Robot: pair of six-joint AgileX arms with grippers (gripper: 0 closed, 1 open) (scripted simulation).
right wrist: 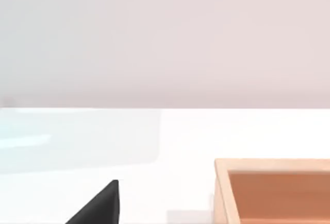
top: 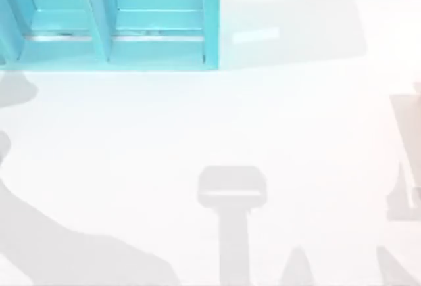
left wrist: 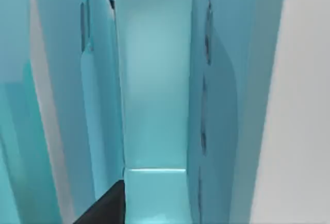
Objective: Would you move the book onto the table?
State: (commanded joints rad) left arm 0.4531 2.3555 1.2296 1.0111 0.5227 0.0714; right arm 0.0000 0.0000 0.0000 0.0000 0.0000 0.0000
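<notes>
Turquoise shelf unit (top: 158,36) standing at the far left of the glossy white worktop (top: 296,115); smooth flat panels divide it into upright compartments, and grey shadows cross the near worktop. In the left wrist view, the left gripper (left wrist: 103,206) shows as a dark wedge close before an open compartment of the shelf; its opening cannot be told. Beside that compartment stands a teal slab with a pale edge (left wrist: 44,110), possibly the book, though this cannot be told. In the right wrist view, the right gripper (right wrist: 98,206), opening likewise not discernible, hangs over bare worktop near a tan, square-cornered wooden box (right wrist: 221,193).
</notes>
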